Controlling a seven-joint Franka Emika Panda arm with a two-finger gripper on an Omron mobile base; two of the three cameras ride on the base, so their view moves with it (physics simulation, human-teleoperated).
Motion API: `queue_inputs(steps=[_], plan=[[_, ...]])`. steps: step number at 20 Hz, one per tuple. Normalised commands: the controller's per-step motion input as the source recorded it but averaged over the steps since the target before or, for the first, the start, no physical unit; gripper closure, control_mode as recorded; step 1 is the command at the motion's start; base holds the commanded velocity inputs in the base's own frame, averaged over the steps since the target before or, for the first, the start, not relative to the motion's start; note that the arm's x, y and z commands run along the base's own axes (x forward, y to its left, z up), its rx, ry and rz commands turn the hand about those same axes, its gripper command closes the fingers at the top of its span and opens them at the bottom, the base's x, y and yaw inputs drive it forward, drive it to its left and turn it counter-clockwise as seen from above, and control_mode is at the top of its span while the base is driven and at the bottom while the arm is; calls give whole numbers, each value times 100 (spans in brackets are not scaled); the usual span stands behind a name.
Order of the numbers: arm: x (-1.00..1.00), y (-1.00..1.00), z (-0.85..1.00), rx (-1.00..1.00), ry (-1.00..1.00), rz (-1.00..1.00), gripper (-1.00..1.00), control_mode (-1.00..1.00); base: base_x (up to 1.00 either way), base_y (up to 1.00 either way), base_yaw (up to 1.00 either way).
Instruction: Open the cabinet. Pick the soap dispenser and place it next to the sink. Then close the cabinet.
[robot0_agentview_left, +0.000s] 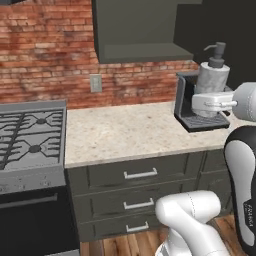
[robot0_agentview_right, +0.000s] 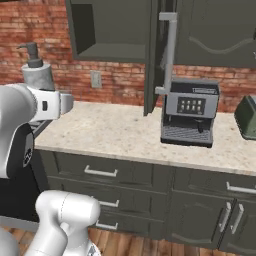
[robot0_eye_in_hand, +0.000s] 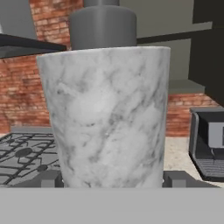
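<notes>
Marble soap dispenser (robot0_eye_in_hand: 107, 118) upright, held aloft – cabinet (robot0_agentview_right: 112, 30) open, empty

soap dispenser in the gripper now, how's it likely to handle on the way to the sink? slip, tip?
The soap dispenser looks rigid, a smooth marble-look cylinder, so it may slide in the gripper if the squeeze is light. Its body widens upward and carries a dark pump head, so it is probably a bit top-heavy and apt to tip if set down tilted. It likely rolls if it falls over.

Even flat render light, soft blur, no glare.
</notes>
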Motion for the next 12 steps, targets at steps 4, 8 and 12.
queue_inputs(steps=[4, 8, 12], plan=[[0, 0, 0, 0, 0, 0, 100, 100, -61, 59, -20], [0, 0, 0, 0, 0, 0, 100, 100, -49, 48, -40], [0, 0, 0, 0, 0, 0, 100, 100, -37, 10, -54]])
